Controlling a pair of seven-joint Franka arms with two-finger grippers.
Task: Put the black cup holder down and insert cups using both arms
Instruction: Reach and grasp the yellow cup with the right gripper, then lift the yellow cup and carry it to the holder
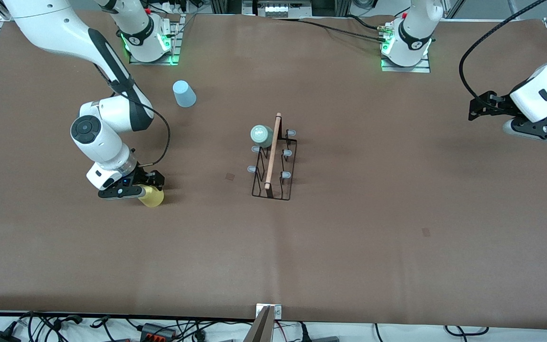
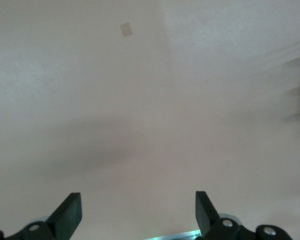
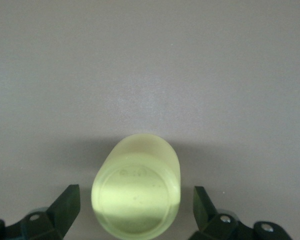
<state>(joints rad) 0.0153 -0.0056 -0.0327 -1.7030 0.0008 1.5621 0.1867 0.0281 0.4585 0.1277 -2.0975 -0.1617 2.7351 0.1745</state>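
Between spread fingers of right gripper (image 3: pixel 135 210): yellow cup (image 3: pixel 136 191), upside down, untouched. Left gripper (image 2: pixel 138 212) waits wide over bare table (image 2: pixel 140 100).

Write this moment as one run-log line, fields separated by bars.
small yellow plastic cup upside down, unheld | right gripper open around it | mint-green cup on black wire rack | left gripper open, waiting
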